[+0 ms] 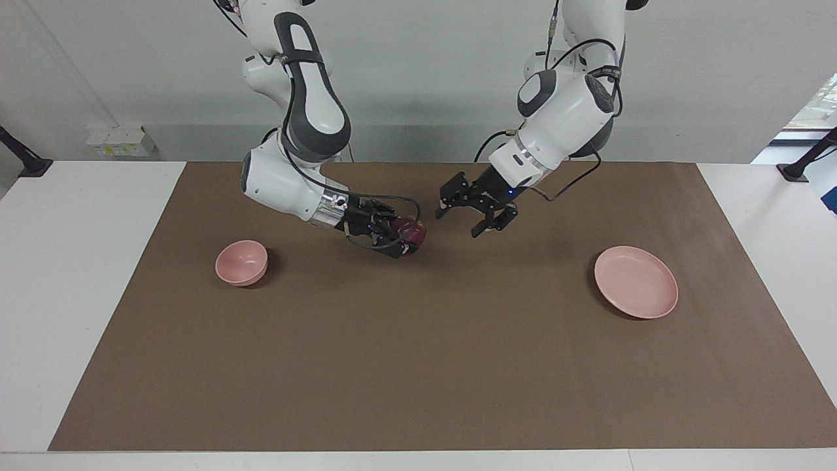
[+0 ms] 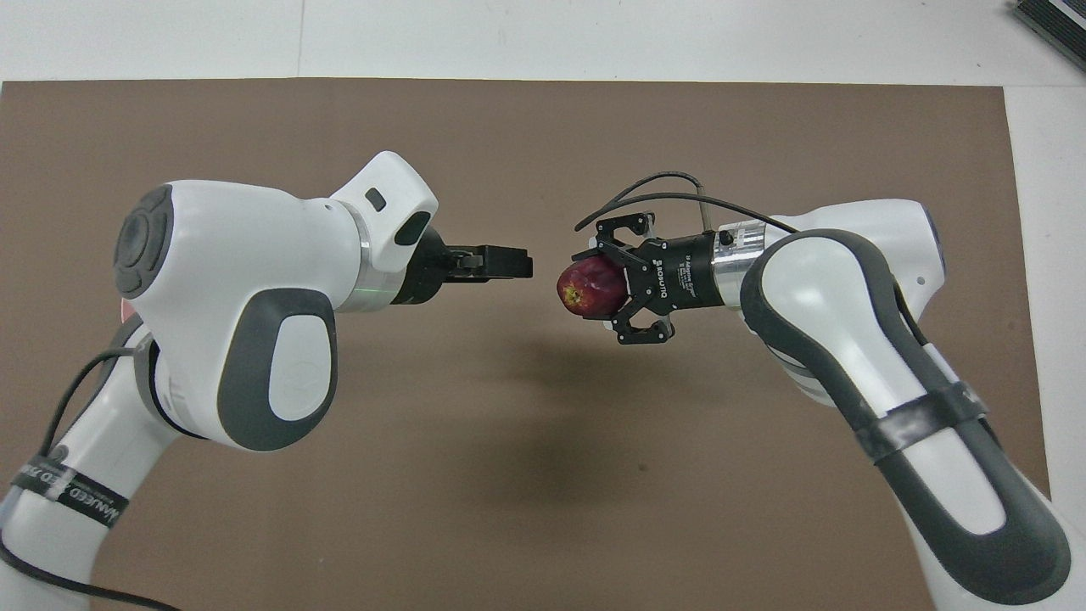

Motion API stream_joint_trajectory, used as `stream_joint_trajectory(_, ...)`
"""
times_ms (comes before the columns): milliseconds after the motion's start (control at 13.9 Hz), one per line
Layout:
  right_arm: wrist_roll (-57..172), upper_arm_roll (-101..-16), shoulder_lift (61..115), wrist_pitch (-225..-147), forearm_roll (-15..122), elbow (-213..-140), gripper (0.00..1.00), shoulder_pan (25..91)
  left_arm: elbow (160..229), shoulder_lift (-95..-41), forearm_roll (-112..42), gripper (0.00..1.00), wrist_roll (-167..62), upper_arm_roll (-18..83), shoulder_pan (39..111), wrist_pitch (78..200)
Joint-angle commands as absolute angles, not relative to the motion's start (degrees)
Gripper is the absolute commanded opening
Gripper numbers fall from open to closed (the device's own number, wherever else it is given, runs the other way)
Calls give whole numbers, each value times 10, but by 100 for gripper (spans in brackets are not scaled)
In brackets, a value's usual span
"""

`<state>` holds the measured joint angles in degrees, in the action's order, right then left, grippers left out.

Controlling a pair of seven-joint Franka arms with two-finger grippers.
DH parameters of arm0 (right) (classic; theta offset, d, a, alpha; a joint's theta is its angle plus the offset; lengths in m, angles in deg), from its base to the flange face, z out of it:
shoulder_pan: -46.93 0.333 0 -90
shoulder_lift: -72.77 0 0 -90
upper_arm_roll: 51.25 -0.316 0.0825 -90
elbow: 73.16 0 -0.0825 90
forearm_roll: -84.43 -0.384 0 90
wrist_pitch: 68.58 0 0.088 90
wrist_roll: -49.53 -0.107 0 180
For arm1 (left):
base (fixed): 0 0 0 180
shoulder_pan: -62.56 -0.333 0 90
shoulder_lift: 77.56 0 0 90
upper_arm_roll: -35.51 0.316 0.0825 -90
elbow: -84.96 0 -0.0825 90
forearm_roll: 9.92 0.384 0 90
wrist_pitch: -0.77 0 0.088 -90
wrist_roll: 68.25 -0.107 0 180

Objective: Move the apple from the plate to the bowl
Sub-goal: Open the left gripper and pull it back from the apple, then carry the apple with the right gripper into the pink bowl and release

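Observation:
The dark red apple (image 1: pixel 412 230) is held in my right gripper (image 1: pixel 407 239), which is shut on it above the brown mat, between bowl and plate; it shows in the overhead view too, the apple (image 2: pixel 587 286) in the right gripper (image 2: pixel 594 285). My left gripper (image 1: pixel 460 221) is open and empty, a short gap from the apple, over the mat's middle; it also shows in the overhead view (image 2: pixel 524 262). The small deep pink bowl (image 1: pixel 242 262) sits toward the right arm's end. The flat pink plate (image 1: pixel 635 282) lies empty toward the left arm's end.
A brown mat (image 1: pixel 418 366) covers most of the white table (image 1: pixel 78 275). In the overhead view both arms hide the bowl and nearly all of the plate.

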<state>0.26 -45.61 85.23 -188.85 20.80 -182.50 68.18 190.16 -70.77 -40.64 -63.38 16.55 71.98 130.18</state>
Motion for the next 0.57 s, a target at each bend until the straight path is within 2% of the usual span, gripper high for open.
stream_joint_trajectory(0,75,-456,852,-1890,281,-1828,0,666,1907,-718,-303,100,-632,163,686,1246)
stream_joint_trajectory(216,155,-456,850,-1882,454,-1824,0,640,1906,-718,-272,100,-629,163,649,1215)
stream_joint_trajectory(503,249,-455,817,-1844,680,-1826,0,609,1904,-714,-228,100,-625,163,602,1221)
